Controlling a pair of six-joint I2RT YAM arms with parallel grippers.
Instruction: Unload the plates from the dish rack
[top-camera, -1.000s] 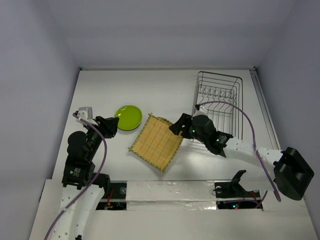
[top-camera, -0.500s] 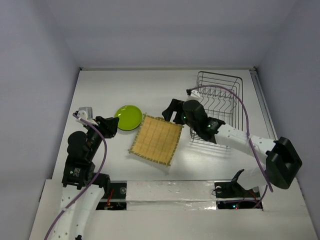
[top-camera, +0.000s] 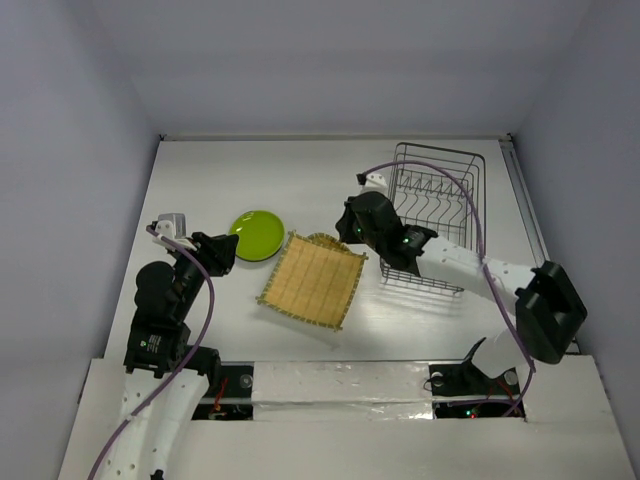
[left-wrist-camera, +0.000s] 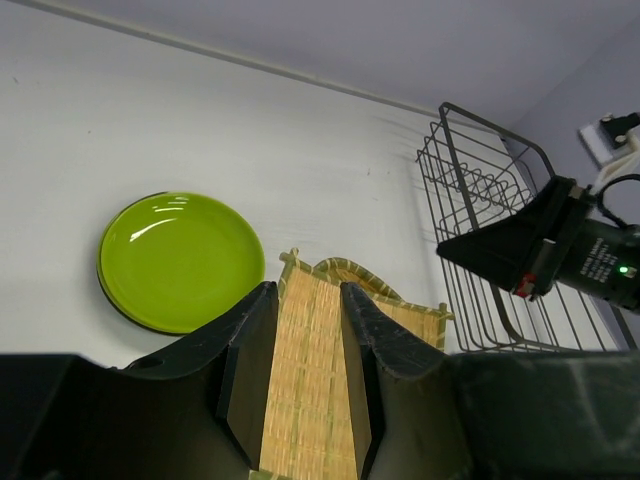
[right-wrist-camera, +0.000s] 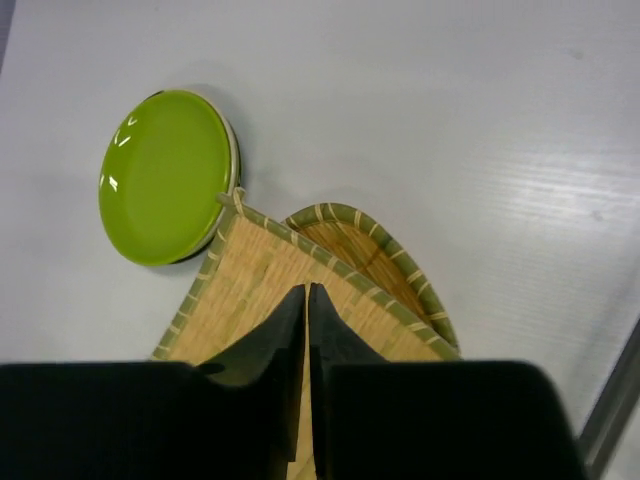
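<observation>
A white counter (top-camera: 300, 180) is seen from above, with two robot arms mounted at its near edge. A wire dish rack (top-camera: 436, 149) stands at the far right of the counter.

Three plates lie on the counter to the left of the rack, outside it. A round green plate (top-camera: 257, 235) is placed left of centre. A square woven plate (top-camera: 310, 282) is set just beside it on the right, and one corner meets the green plate's rim. In the wrist views a curved woven edge shows just behind the square plate's far side. This edge belongs to a separate round woven plate, partly under the square one.

The right pincer (right-wrist-camera: 305, 292) is reached across from the rack side and is poised over the woven plate. Its fingers are pressed together, with only a hairline slit between them. The plate is not gripped.

The left pincer (top-camera: 218, 252) is held near the green plate's left side. Its fingers are spread apart and nothing is held between them.
</observation>
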